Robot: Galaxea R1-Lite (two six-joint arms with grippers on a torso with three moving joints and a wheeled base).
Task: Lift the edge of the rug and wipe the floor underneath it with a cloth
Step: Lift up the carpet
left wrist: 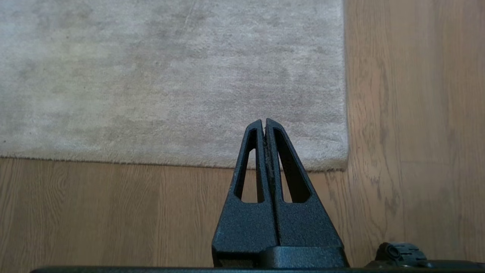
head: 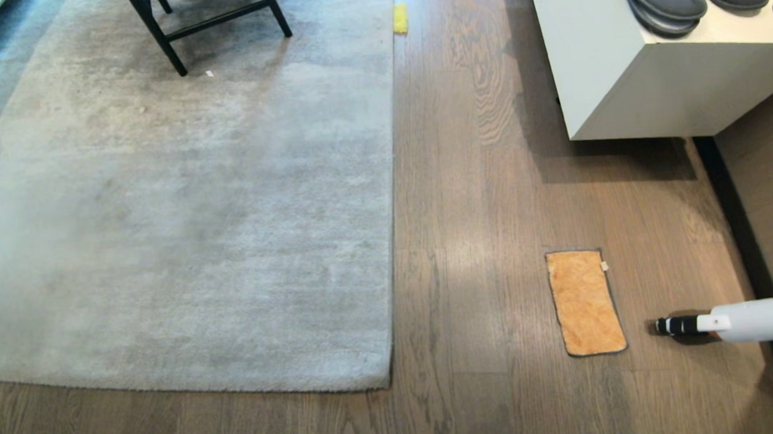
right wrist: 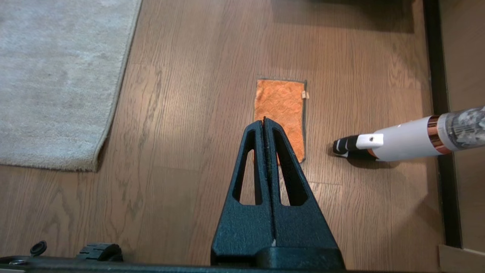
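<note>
Yellow block (head: 400,18) by rug edge (head: 394,243) – head view only.

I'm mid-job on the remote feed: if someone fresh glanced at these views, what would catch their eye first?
Probably the orange cloth, lying flat on the floor to the right of the big pale rug, whose rug edge lies flat too. Next, the white cylindrical tool lying just right of the cloth. Both the left gripper and right gripper hang shut above the floor, holding nothing.
</note>
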